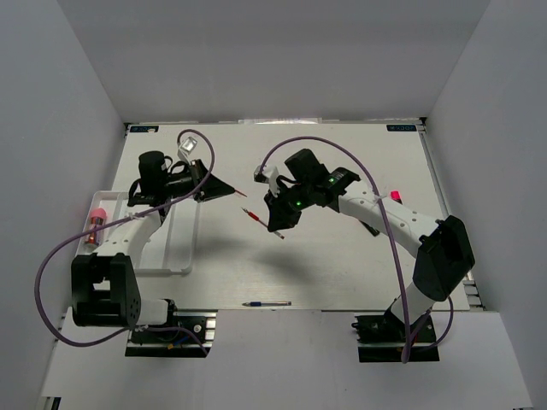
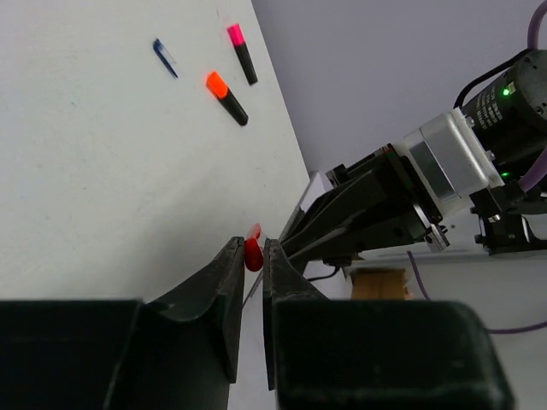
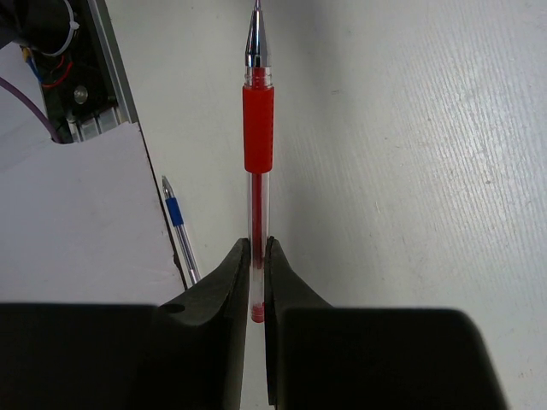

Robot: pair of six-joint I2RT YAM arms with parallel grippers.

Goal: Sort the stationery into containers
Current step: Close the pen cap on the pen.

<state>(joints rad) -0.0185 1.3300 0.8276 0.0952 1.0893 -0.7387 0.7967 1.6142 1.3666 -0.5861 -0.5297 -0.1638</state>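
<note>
One red pen (image 3: pixel 258 128) and its cap are each pinched by an end; a blue pen (image 1: pixel 267 303) lies flat.

High rear overview, two close wrist views, sharing tabletop (image 1: pixel 342 256)

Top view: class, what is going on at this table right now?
Sorting is under way. The right gripper has its jaws shut on a red pen. The left gripper pinches a small red item, likely that pen's cap. The tray sits at the left, and a blue pen lies by the near edge.
</note>
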